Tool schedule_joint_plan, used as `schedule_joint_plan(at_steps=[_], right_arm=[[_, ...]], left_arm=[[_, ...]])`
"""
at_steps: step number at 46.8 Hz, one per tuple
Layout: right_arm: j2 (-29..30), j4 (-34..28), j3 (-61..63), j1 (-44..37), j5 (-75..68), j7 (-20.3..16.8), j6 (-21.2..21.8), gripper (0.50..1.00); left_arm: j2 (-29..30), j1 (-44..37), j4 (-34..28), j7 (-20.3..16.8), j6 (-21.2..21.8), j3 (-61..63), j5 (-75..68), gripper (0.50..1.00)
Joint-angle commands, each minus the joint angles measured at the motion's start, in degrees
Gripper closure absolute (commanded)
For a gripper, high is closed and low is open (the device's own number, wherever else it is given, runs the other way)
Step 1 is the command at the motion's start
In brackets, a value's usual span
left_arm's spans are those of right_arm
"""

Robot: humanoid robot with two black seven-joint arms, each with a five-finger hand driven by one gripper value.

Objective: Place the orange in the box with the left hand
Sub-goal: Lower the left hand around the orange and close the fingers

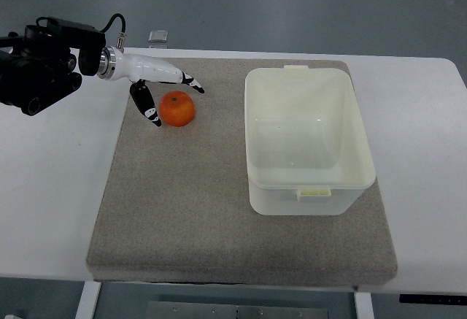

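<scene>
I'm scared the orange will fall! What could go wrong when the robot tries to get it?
1. The left hand has its fingers spread around the orange without clearly gripping it. The orange is round, so a nudge might roll it across the grey mat.
2. The box sits well off to the right. With a loose grip, the orange could drop on the way or bump the box's rim.

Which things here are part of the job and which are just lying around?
Job: orange, box, left hand with fingers spread around the orange.
Lying about: grey mat, white table, small metal object at the table's far edge.
</scene>
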State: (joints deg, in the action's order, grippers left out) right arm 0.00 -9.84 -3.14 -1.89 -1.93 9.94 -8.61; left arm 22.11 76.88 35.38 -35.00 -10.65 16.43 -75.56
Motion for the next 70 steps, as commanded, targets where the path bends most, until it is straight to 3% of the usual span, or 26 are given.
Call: schedule_joint_plan(at_steps=[1,11,38,54,61,70], right_arm=[[0.0,0.0,0.0,0.0,0.0,0.0,0.0,0.574],[0.0,0.0,0.1,0.0,0.0,0.0,0.0,0.574],[0.0,0.0,0.1,0.0,0.0,0.0,0.0,0.574],[0.0,0.0,0.1,0.0,0.0,0.0,0.0,0.574],[0.0,0.0,0.1,0.0,0.0,0.0,0.0,0.574],[0.0,0.0,0.1,0.0,0.0,0.1,0.0,0.574]], left_arm=[[-0.1,-0.2,-0.2,0.0,0.2,0.0,0.0,0.544],[-0.1,-1.4,-0.2,0.0,0.6,0.0,0.0,0.516],[-0.1,-1.5,0.0,0.0,0.7,0.0,0.1,0.521],[-0.2,-1.6,-0.1,0.0,0.7,0.0,0.0,0.630],[-0.1,-1.6,0.0,0.0,0.7,0.0,-0.1,0.641],[-0.6,-1.6,0.1,0.0,0.7,0.1,-0.1,0.724]])
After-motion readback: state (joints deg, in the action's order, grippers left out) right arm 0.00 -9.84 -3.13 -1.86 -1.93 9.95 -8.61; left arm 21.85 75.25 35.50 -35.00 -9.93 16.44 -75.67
